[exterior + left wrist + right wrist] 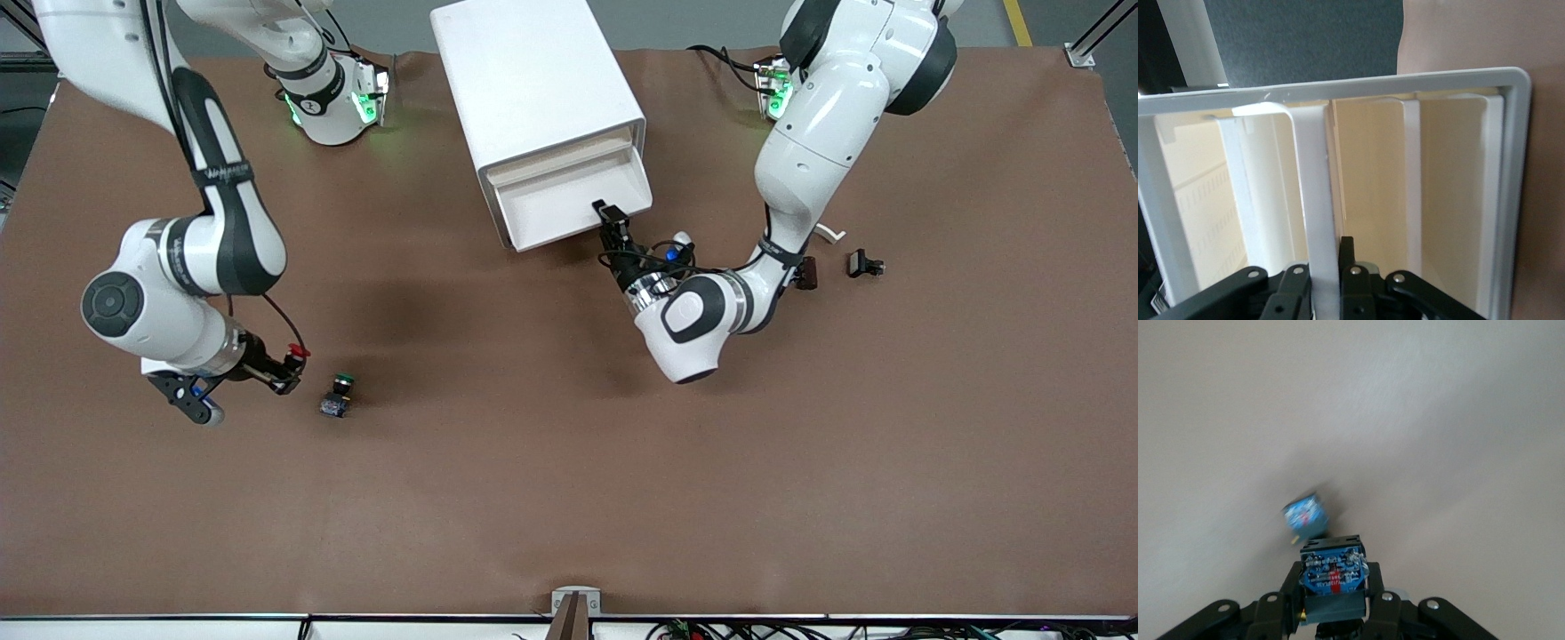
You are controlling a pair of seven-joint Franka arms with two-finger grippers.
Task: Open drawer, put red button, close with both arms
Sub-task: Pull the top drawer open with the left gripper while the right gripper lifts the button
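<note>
While the drawer (pixel 569 209) is gripped at its front edge by the closed left gripper (pixel 612 222), the red button (pixel 293 356) is clamped in the right gripper (pixel 286 373) over the table (pixel 569 498), its red cap pointing toward the cabinet (pixel 533 80).

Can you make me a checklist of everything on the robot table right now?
Surface: brown table, bare near the front camera.
Job's things: drawer pulled open; red button held.
Clutter: green button beside the right tool; two small dark parts toward the left arm's end.
Grippers: left tool shut on the drawer's front edge; right tool shut on the red button.
Cables: black cables on the left wrist.
Surroundings: white cabinet; grey floor.
</note>
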